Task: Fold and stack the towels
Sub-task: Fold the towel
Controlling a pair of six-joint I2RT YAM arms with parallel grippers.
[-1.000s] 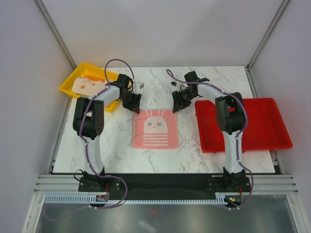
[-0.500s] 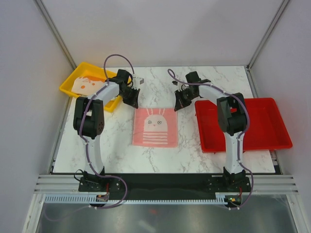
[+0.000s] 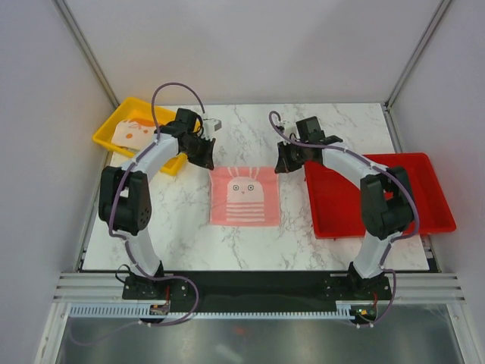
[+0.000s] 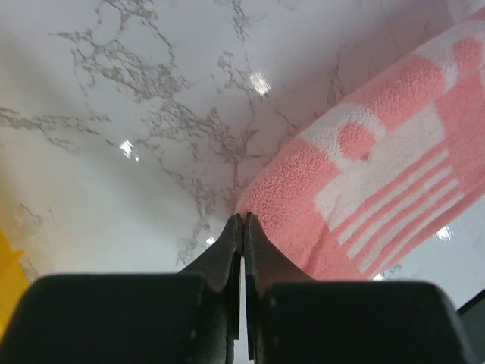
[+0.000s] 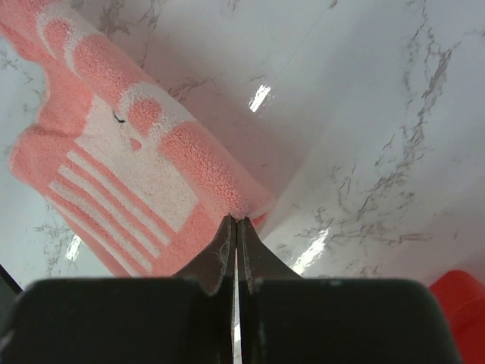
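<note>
Seen from above, a white marble table [image 3: 182,224] sits inside a pale-walled enclosure, with two robot arms rising from its near edge and curving in towards each other. A pink towel [image 3: 244,199] lies in the middle of the table, between the two arms. It is printed with a white rabbit face whose ears point to the far side, with white stripes across its near half. The left gripper [image 3: 208,161] is raised at the towel's far left corner, and the right gripper [image 3: 280,165] is raised at its far right corner. In the left wrist view the two black jaws are pressed together with no gap, and their tips pinch the very corner of the pink cloth. The right wrist view shows the same, with the jaws clenched on the other far corner. In both close views the towel's edge by the tips looks thick and curled rather than lying flat on the marble. The near part of the towel rests flat on the table. At the far left a yellow tray [image 3: 104,139] holds a cream towel [image 3: 135,130] with orange shapes, just behind the left arm. On the right a red tray [image 3: 413,199] lies partly under the right arm.
</note>
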